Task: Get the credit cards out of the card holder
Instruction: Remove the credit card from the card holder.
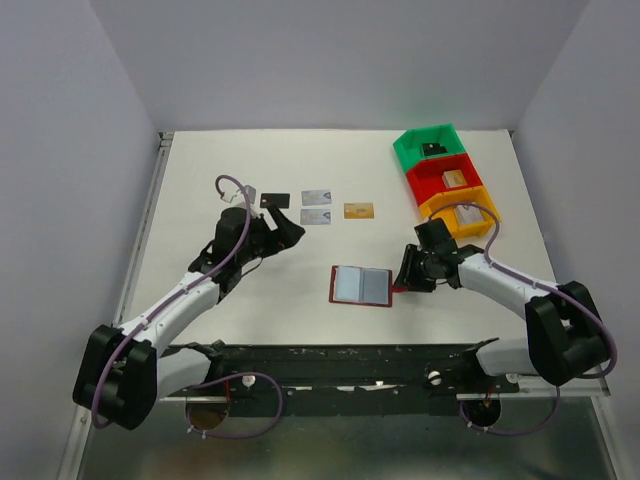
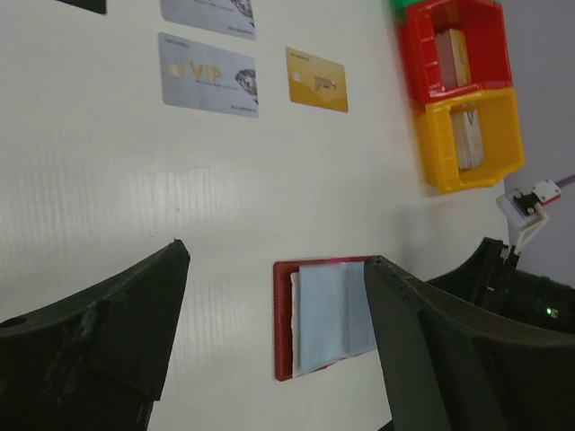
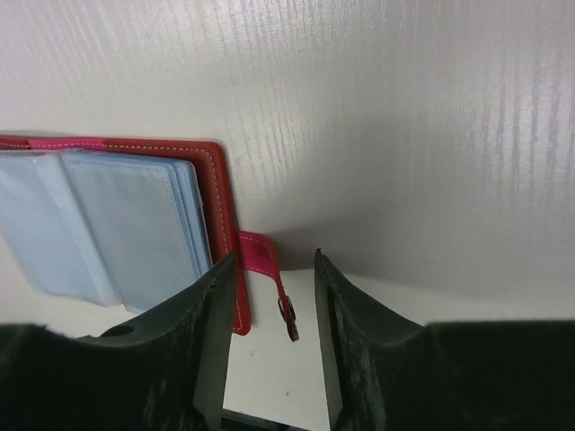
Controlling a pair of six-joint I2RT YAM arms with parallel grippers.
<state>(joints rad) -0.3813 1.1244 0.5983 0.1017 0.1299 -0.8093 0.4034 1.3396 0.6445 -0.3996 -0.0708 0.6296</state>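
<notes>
The card holder (image 1: 360, 285) lies open on the white table, light blue sleeves up inside a dark red border. Four credit cards lie in a row behind it: a black card (image 1: 275, 200), two silver cards (image 1: 316, 196) (image 1: 316, 216) and a gold card (image 1: 358, 210). My left gripper (image 1: 289, 232) hovers open and empty just in front of the black card. From its wrist the card holder (image 2: 323, 319) shows between the wide fingers. My right gripper (image 3: 274, 259) is open at the holder's right edge. Its jaws straddle the red snap tab (image 3: 269, 278) without touching it.
Green (image 1: 425, 146), red (image 1: 440, 178) and yellow (image 1: 462, 212) bins holding small items stand in a row at the back right, just behind my right arm. White walls enclose the table on three sides.
</notes>
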